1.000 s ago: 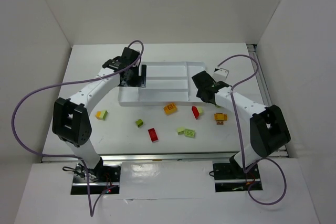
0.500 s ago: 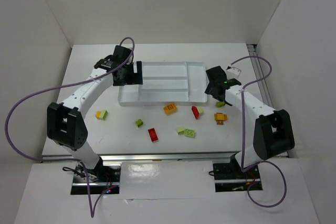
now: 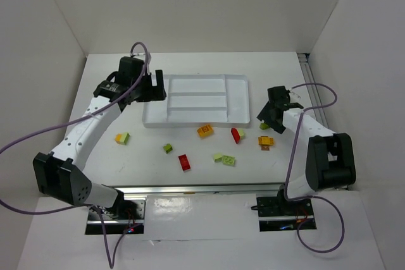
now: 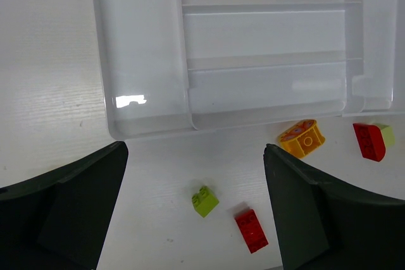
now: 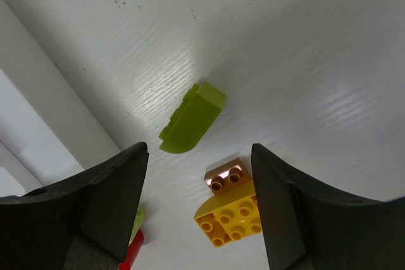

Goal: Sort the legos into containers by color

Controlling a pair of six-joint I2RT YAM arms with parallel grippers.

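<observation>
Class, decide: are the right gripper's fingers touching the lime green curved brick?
Apart. The right wrist view shows bare table between the lime green curved brick and each finger of the right gripper.

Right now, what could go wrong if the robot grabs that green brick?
The lime green brick has a curved side, so the right jaws might squeeze it out. The yellow brick sits close by and could get knocked. The tray rim is near too, so a jaw might bump it.
</observation>
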